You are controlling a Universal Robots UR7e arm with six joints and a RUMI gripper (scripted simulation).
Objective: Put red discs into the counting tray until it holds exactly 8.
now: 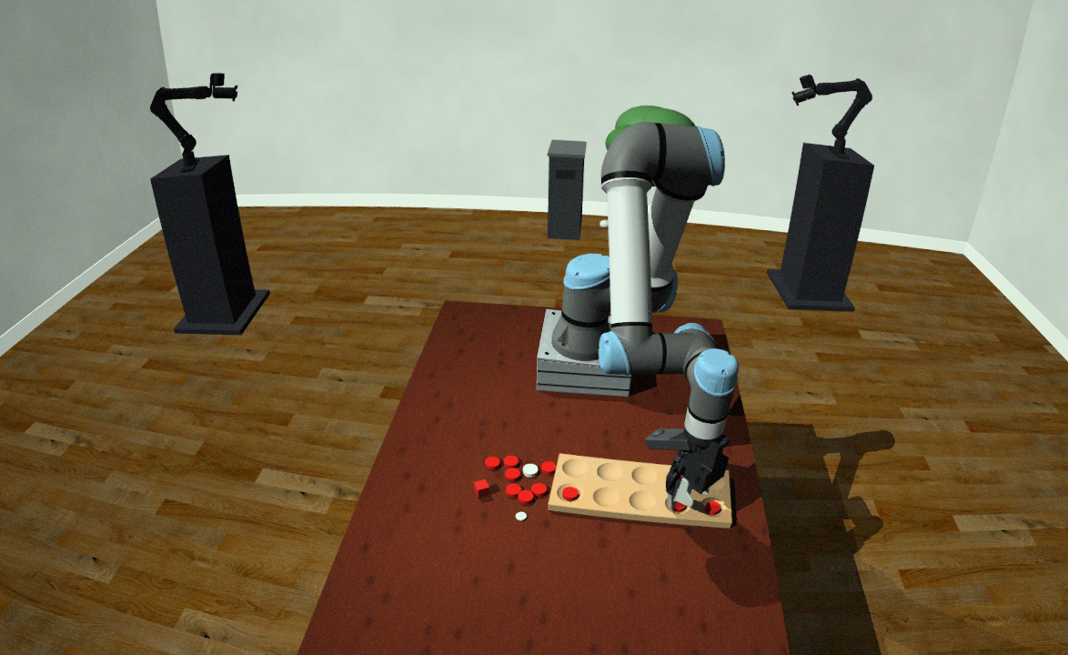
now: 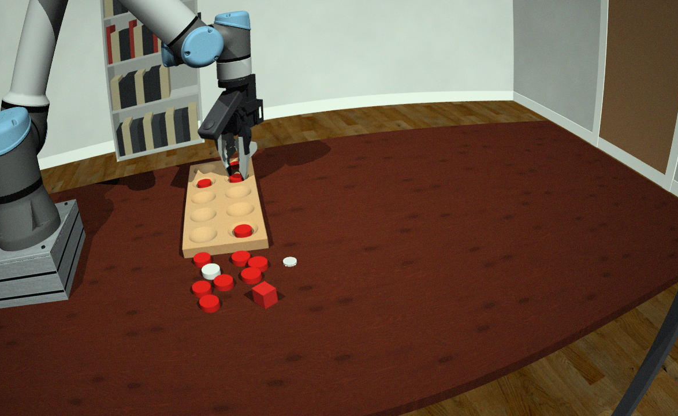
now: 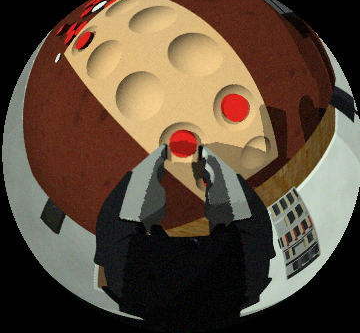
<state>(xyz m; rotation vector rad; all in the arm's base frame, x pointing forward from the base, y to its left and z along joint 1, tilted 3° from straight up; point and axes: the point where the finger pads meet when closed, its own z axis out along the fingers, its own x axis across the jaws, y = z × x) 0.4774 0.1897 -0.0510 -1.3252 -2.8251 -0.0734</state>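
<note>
The wooden counting tray (image 1: 623,514) (image 2: 222,249) (image 3: 167,73) has two rows of pockets. My gripper (image 2: 236,174) (image 3: 183,145) is low over its far end, slightly open around a red disc (image 1: 679,507) (image 2: 235,178) (image 3: 183,139). That disc lies in a pocket, with narrow gaps to the fingertips. Another red disc (image 1: 712,507) is in the end pocket beside it, mostly hidden in the wrist view. A red disc (image 2: 204,183) (image 3: 235,108) sits across in the other row. One more red disc (image 1: 569,493) (image 2: 242,230) (image 3: 84,40) sits at the near end. Several loose red discs (image 1: 511,474) (image 2: 223,282) lie beyond that end.
A thick white disc (image 1: 530,469) (image 2: 211,271) lies among the loose discs. A smaller white disc (image 1: 520,516) (image 2: 289,262) lies apart. A red cube (image 1: 481,488) (image 2: 265,294) stands near them. The robot base (image 1: 583,376) (image 2: 26,279) is behind the tray.
</note>
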